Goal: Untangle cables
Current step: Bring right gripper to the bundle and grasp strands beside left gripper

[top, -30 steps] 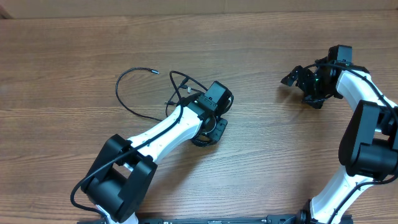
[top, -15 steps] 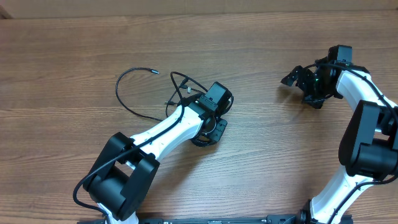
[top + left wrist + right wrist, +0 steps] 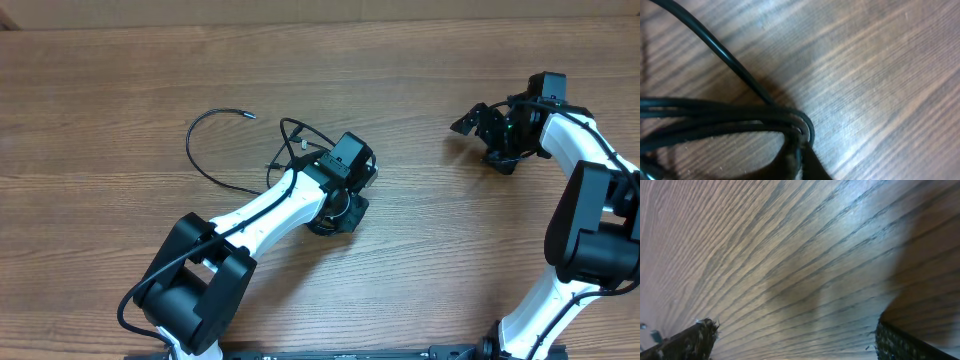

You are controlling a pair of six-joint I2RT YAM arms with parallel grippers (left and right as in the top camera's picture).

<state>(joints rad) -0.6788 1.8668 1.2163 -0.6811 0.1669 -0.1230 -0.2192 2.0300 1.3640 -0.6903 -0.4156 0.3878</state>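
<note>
The cables (image 3: 192, 158) are thin black cords on the wooden table. One long arc ends in a silver-tipped plug (image 3: 246, 116), and smaller loops (image 3: 296, 133) run under my left wrist. My left gripper (image 3: 340, 214) points down at mid-table, just right of those loops. In the left wrist view several strands of the cables (image 3: 730, 117) bunch together and are pinched where the fingers meet (image 3: 801, 156). My right gripper (image 3: 481, 142) stands open at the right, far from the cables. Its fingers (image 3: 690, 341) are spread wide with only bare wood between them.
The left arm (image 3: 260, 215) stretches from the front-left base to mid-table and covers part of the cable tangle. The right arm (image 3: 590, 190) curves along the right edge. The table's far edge (image 3: 320, 22) runs along the top of the overhead view.
My left gripper has closed from a narrow gap down onto the bunched cable strands, and its head has shifted slightly. The right arm has not moved.
</note>
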